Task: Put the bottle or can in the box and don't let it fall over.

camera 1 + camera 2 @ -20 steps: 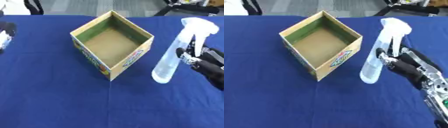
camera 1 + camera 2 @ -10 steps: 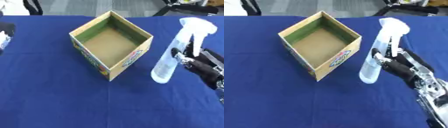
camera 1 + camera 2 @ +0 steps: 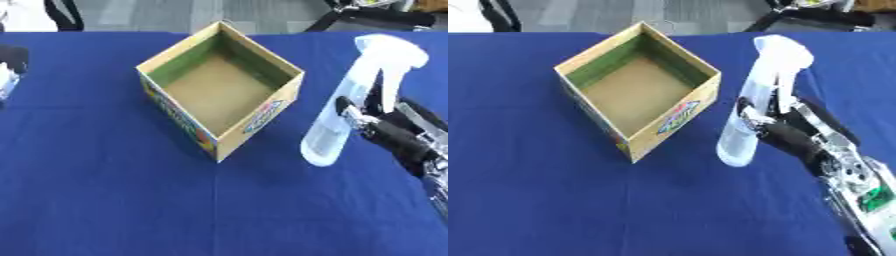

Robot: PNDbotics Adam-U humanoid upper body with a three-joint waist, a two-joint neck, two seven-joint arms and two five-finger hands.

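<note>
A clear spray bottle [image 3: 337, 122] with a white trigger head stands to the right of the open cardboard box [image 3: 220, 90], a short gap apart from it. The bottle leans with its head toward the upper right. Whether its base touches the blue cloth I cannot tell. My right hand [image 3: 794, 135] comes in from the lower right and is open round the bottle's middle, thumb [image 3: 750, 114] on the near side and fingers behind. The box is empty, brown inside with a green inner wall. A part of my left hand [image 3: 7, 72] shows at the left edge.
A blue cloth [image 3: 105, 190] covers the table. Chair legs and dark frames [image 3: 376, 15] stand beyond the far edge. The box has a corner pointing toward me, with printed labels on its outer walls.
My right hand has barely moved and is still open round the bottle. The bottle and the box stay about where they were.
</note>
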